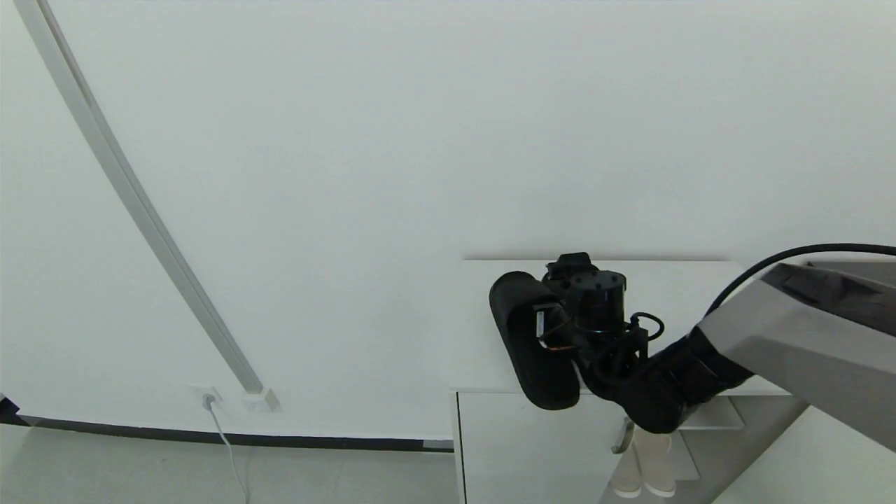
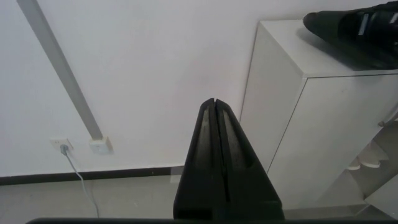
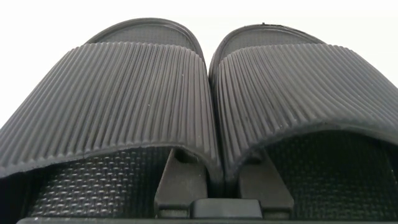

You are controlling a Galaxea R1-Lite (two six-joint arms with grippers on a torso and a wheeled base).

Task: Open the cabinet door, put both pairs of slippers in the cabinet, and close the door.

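Fingers of my right gripper (image 3: pixel 221 167) are clamped on the black slippers (image 3: pixel 124 93). One finger sits under each strap, pinching the pair's two inner sides together, so both shoes ride as one piece. From the head view, the pair (image 1: pixel 533 343) sits at the left front part of the cabinet (image 1: pixel 525 455) top. Its long axis runs roughly from the wall toward me, and the near end hangs out past the front edge. I cannot tell whether the soles touch the top or hang just over it. What matters next is that the opening (image 1: pixel 707 420) lies below the pair and off to my right, with shelves showing inside. A white pair (image 1: pixel 644 470) already stands low down in it. I judge the slippers must come forward off the top, drop, shift right, and go in lengthwise so the shelf edge is not clipped. My left gripper (image 2: pixel 214 109) has its fingers pressed together on nothing. It is held up, off the cabinet's left side and well apart from the opening, so the right arm is the nearer one.
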